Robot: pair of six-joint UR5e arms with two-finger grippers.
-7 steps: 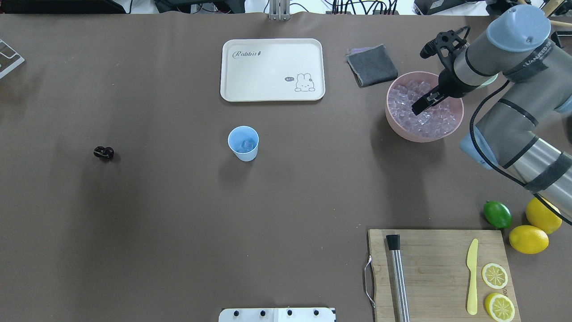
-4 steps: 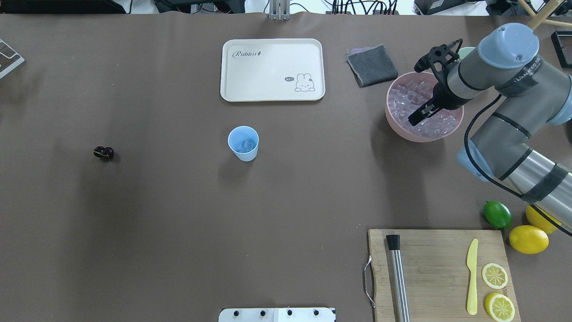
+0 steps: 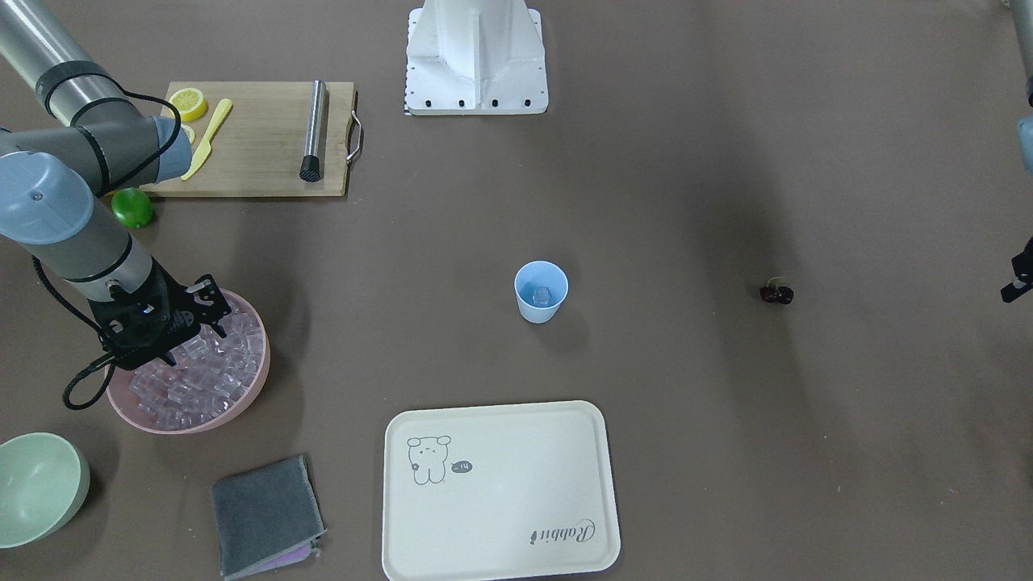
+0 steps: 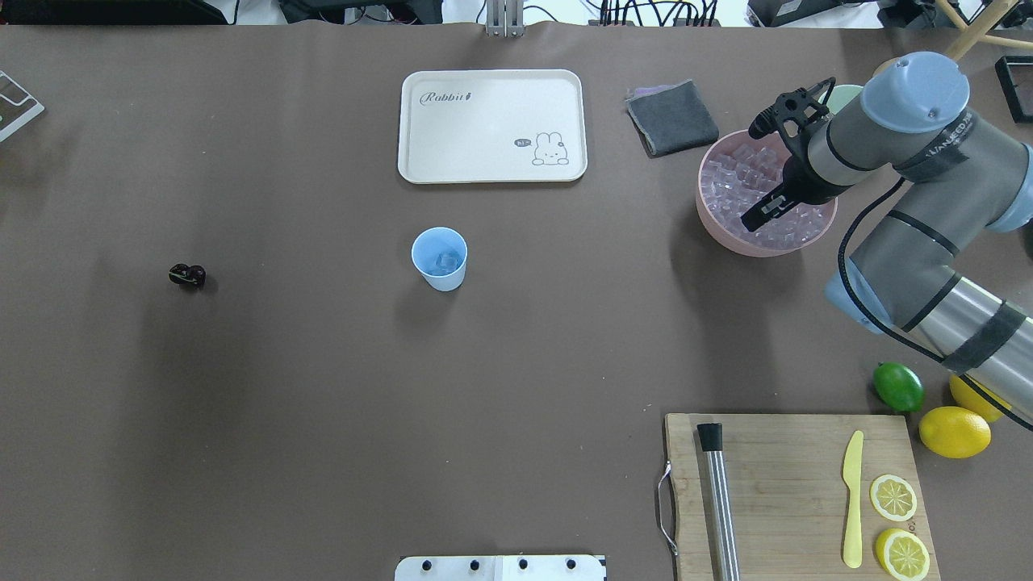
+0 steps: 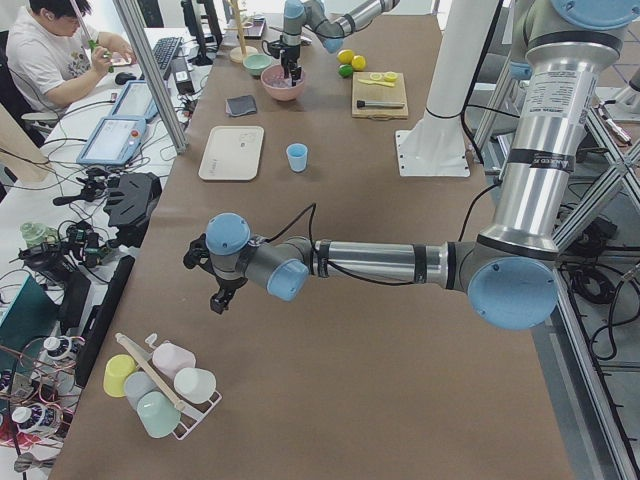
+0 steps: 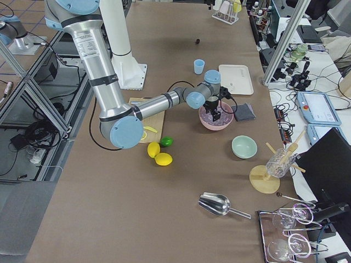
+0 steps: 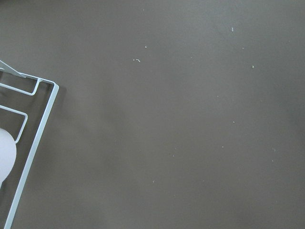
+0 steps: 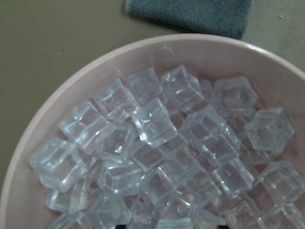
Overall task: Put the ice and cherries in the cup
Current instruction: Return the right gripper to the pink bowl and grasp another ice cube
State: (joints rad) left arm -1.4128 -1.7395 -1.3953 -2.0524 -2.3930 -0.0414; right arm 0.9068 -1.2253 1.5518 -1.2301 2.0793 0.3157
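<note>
The light-blue cup (image 4: 440, 258) stands mid-table with one ice cube inside; it also shows in the front view (image 3: 541, 291). The cherries (image 4: 187, 275) lie far to its left, alone on the table. The ice (image 4: 730, 181) fills the pink bowl (image 4: 710, 230). My right gripper (image 4: 759, 219) hangs in that bowl just over the cubes (image 8: 152, 124). Its fingertips barely show, apart, at the wrist view's bottom edge, with nothing held. My left gripper (image 5: 218, 300) hovers over bare table at the far left end, and I cannot tell whether it is open.
A cream tray (image 4: 492, 125) and grey cloth (image 4: 671, 117) lie at the back. A cutting board (image 4: 795, 492) with muddler, yellow knife and lemon slices sits front right, beside a lime (image 4: 898, 386) and lemons (image 4: 955, 432). A pale green bowl (image 3: 36, 488) stands beyond the pink one.
My right arm has swung and brought its gripper lower and slightly nearer within the pink bowl, closer to the ice. The cup and cherries have not moved.
</note>
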